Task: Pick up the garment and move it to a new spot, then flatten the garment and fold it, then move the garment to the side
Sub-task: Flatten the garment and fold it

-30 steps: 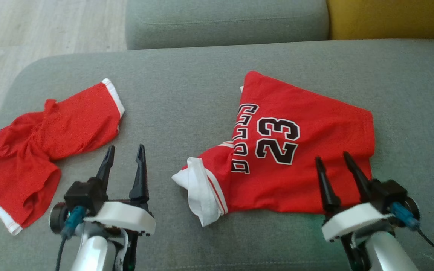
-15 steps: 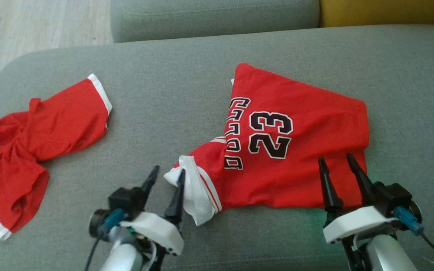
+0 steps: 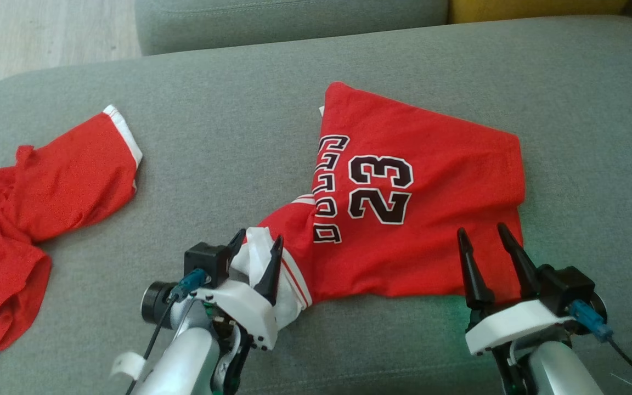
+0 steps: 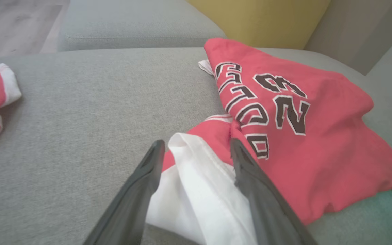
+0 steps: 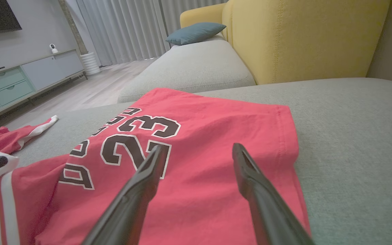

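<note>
Two red garments: laid well apart on the grey sofa seat (image 3: 228, 126).
Jersey (image 3: 436, 236): set right of centre on the seat, rumpled rather than flat, with the black "23" and a row of black letters turned upward.
White part (image 4: 196, 194): bunched at the jersey's near left corner and edged with red and white stripes.
Left fingers (image 3: 270, 269): spread wide, one placed on each side of the white part. In the left wrist view the cloth is seen lying between them, and nothing is clamped.
Right fingers (image 3: 472, 269): spread wide and held over the jersey's near right corner. Nothing is pinched, and whether the tips touch the cloth cannot be told.
Other red garment (image 3: 47, 203): crumpled at the left end of the seat, with a white band along its far hem and well clear of both sets of fingers.
Second seat (image 3: 294, 22): a grey cushion set just behind the first.
Yellow backrest (image 5: 305, 37): seen beyond the seats on the right.
Blue pillow (image 5: 196, 32): laid on the far seat beside the yellow arm.
Floor (image 3: 30, 33): pale wood, seen beyond the sofa's left end.
</note>
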### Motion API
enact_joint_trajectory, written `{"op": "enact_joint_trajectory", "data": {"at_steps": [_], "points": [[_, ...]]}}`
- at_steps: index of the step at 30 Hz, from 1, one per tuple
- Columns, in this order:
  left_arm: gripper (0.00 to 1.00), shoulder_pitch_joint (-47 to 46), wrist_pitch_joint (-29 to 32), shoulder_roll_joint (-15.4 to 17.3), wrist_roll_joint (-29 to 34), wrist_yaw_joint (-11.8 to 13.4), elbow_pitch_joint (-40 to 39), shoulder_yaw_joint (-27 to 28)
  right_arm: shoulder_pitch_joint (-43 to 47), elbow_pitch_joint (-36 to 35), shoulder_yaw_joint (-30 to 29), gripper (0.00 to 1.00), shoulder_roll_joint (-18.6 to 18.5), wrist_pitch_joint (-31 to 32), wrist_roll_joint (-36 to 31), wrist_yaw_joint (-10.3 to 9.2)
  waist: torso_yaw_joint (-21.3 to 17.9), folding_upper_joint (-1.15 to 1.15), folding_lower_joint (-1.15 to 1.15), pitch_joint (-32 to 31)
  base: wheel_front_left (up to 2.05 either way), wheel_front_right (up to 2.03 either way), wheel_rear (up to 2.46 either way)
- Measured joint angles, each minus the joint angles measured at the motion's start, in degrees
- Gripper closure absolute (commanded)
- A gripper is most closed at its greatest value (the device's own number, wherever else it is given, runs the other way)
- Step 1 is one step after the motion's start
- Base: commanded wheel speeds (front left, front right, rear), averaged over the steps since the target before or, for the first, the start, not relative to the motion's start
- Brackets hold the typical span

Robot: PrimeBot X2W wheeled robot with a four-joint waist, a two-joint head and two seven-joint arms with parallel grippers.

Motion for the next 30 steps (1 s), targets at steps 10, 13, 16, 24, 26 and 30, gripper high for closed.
{"op": "enact_joint_trajectory", "data": {"at_steps": [10,13,16,24,26,30], "points": [[1.00,-0.04,0.29,0.02,0.00,1.89,1.10,0.09,0.00,0.00,0.09,0.00,0.00,0.00,0.47,0.00,-0.46,0.00,0.00,-0.16,0.00,0.00,0.00],[1.00,-0.21,-0.99,0.01,-0.86,1.89,0.54,0.53,-0.01,0.00,0.24,0.00,0.00,0.00,0.47,0.00,-0.44,0.00,0.00,-0.09,0.00,0.00,0.00],[1.00,-1.20,-3.18,0.01,-2.66,1.91,-1.10,2.31,-0.08,0.00,0.49,0.00,0.00,0.00,0.47,0.00,-0.68,0.00,0.00,-0.01,0.00,0.00,0.00],[1.00,-10.36,-6.68,-0.02,-2.93,1.82,-8.06,6.60,-1.43,0.10,1.37,0.00,0.00,0.00,0.64,0.00,-2.48,0.00,0.00,-0.49,0.00,0.00,0.00],[1.00,-13.01,-6.70,-0.09,-2.86,1.87,-11.26,8.70,-1.43,0.11,1.89,0.00,0.00,0.00,1.12,0.00,-3.08,0.00,0.00,-0.71,0.00,0.00,0.00],[1.00,-17.06,-7.12,-0.42,-0.07,1.89,-21.36,13.49,-1.45,0.04,2.71,0.00,0.00,0.00,1.90,0.00,-4.13,0.00,0.00,-0.89,0.00,0.00,0.00]]}}
